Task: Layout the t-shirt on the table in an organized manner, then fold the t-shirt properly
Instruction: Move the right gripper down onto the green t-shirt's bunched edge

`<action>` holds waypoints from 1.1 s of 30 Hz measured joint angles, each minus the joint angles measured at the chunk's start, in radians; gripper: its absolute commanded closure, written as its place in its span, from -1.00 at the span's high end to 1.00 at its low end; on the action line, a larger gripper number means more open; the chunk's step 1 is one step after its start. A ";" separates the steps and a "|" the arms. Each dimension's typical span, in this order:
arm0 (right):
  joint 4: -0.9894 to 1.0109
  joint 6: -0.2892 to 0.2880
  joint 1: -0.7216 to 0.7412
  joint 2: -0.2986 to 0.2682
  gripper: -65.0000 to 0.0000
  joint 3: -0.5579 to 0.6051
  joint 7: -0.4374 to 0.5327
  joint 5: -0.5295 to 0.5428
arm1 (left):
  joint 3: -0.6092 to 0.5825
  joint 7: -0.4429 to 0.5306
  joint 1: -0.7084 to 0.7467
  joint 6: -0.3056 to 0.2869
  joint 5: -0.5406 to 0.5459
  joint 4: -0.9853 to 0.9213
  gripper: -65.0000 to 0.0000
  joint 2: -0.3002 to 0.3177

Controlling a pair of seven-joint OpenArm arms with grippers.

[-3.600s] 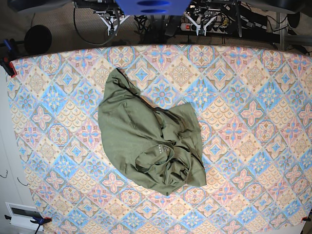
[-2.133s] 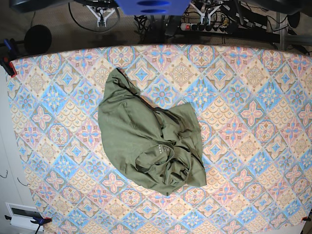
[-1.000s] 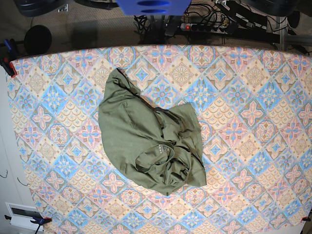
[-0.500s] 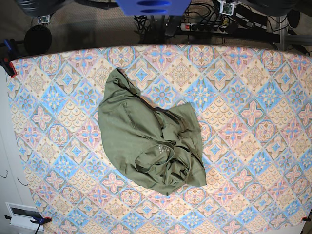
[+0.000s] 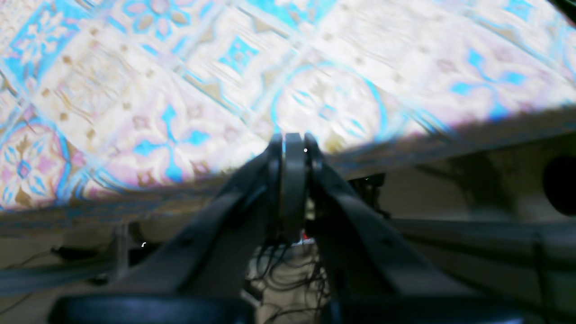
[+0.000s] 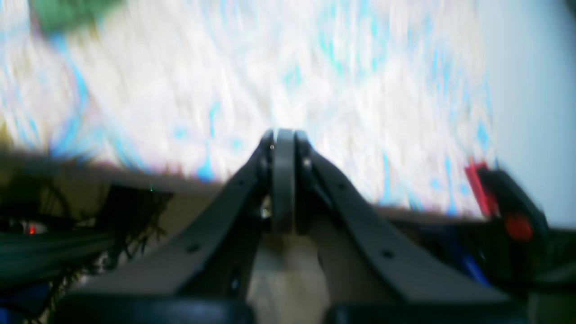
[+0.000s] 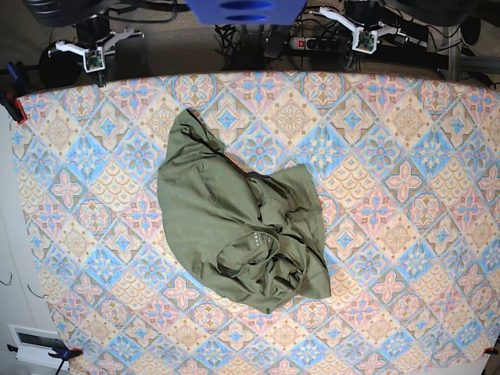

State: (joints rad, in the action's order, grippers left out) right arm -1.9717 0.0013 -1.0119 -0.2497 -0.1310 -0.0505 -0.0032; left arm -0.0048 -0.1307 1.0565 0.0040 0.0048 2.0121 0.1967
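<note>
The olive-green t-shirt (image 7: pixel 234 215) lies crumpled in a heap left of the middle of the patterned table (image 7: pixel 406 156), with its neck label facing up. My right gripper (image 7: pixel 95 61) is at the table's far left edge and my left gripper (image 7: pixel 361 41) is behind the far edge, both well clear of the shirt. In the left wrist view my left gripper (image 5: pixel 292 144) is shut and empty over the table (image 5: pixel 180 67) edge. In the blurred right wrist view my right gripper (image 6: pixel 283 137) is shut and empty, with a green patch of t-shirt (image 6: pixel 67 11) at the top left.
A red clamp (image 7: pixel 12 101) holds the cloth at the far left corner and also shows in the right wrist view (image 6: pixel 481 180). A power strip (image 7: pixel 312 43) and cables lie behind the far edge. A white box (image 7: pixel 35 344) sits off the near left corner.
Both grippers left the base view at the top, then came back in further apart, at the table's far edge. The t-shirt has not moved.
</note>
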 measured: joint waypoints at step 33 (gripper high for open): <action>0.045 -0.004 0.765 -0.022 -0.37 0.546 -0.465 0.004 | 0.006 -0.334 -0.276 0.001 0.154 0.032 -0.99 -0.026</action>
State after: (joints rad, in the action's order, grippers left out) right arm -1.9270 -0.0029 -0.2466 -0.2718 0.4149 -0.5156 0.0006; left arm 0.0010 -0.4648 0.7807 0.0051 0.1585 2.0441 0.1711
